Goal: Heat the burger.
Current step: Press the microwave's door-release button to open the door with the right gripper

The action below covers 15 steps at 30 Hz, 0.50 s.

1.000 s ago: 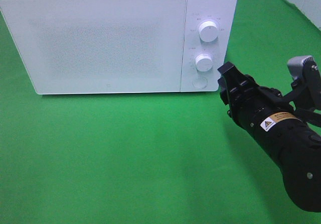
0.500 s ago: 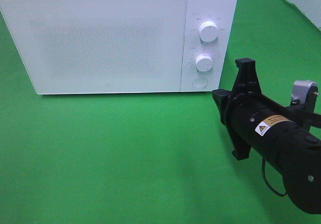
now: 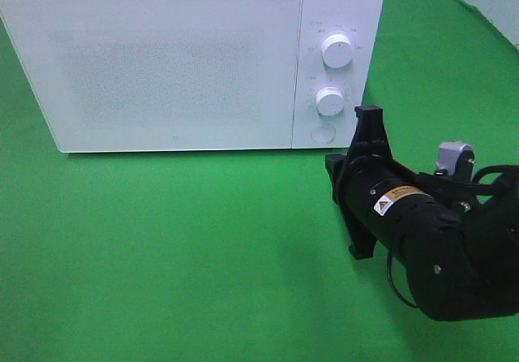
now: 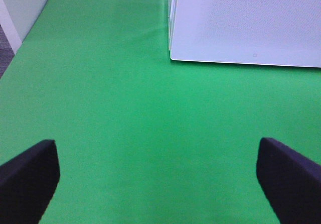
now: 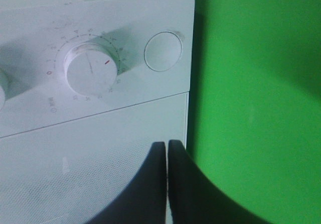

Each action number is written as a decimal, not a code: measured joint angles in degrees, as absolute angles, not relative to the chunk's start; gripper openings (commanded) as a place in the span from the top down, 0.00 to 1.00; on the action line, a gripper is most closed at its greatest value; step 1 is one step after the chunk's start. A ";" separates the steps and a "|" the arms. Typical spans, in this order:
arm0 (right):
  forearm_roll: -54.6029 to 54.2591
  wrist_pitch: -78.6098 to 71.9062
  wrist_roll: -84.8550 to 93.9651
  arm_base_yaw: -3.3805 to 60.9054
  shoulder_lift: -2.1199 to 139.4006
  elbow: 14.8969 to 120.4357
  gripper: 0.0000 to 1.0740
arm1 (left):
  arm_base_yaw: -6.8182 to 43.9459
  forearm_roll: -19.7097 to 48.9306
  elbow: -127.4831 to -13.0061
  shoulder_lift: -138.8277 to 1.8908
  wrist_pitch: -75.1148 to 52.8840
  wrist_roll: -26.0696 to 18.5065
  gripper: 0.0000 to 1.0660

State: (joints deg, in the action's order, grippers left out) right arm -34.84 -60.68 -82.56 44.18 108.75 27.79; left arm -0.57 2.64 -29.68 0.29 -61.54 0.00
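Green cloth (image 3: 162,256) covers the whole table, and the white microwave (image 3: 178,70) sits at the back of it with its door (image 3: 170,78) shut. The burger is nowhere I can see, not on the cloth and not in either wrist view. The door is frosted, so I cannot tell whether it is inside.

The right gripper (image 5: 167,148) has its fingers pressed tightly together with nothing between them. It hangs just in front of the microwave's lower right corner. Its tips line up with the door's bottom edge beside the control panel (image 3: 340,21), not with the round button (image 5: 163,51) next to the lower dial (image 5: 92,69).

The left gripper (image 4: 156,158) has its fingers spread wide over bare cloth, well apart from the oven.

If that button is the target, I judge a straight push from here would land on the door or the seam. That would only shove the oven back across the cloth. A glancing touch could also nudge the dial off its setting. Should the door spring open, the arm stands close in front of it and may block its swing.
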 measured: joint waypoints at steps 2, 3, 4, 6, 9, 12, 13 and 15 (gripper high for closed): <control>-33.75 -59.70 -83.02 42.69 110.18 29.56 1.00 | -0.57 2.64 -29.68 0.29 -61.54 0.00 0.06; -33.75 -59.70 -83.02 42.69 110.18 29.56 1.00 | -0.57 2.64 -29.68 0.29 -61.54 0.00 0.06; -32.77 -58.79 -83.77 41.25 111.10 31.05 1.00 | -0.57 2.64 -29.68 0.29 -61.54 0.00 0.06; -31.97 -57.75 -83.94 39.71 111.90 32.43 1.00 | -0.57 2.64 -29.68 0.29 -61.54 0.00 0.06; -30.65 -56.15 -83.94 37.76 113.50 34.95 1.00 | -0.57 2.64 -29.68 0.29 -61.54 0.00 0.06; -29.79 -55.00 -84.00 36.67 114.53 36.38 1.00 | -0.57 2.64 -29.68 0.29 -61.54 0.00 0.06; -28.88 -54.03 -84.00 35.64 115.39 37.82 1.00 | -0.57 2.64 -29.68 0.29 -61.54 0.00 0.06; -28.13 -53.23 -84.00 34.55 116.25 39.19 1.00 | -0.57 2.64 -29.68 0.29 -61.54 0.00 0.06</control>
State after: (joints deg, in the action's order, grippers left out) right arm -28.13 -53.23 -84.00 34.55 116.25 39.19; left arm -0.57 2.64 -29.68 0.29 -61.54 0.00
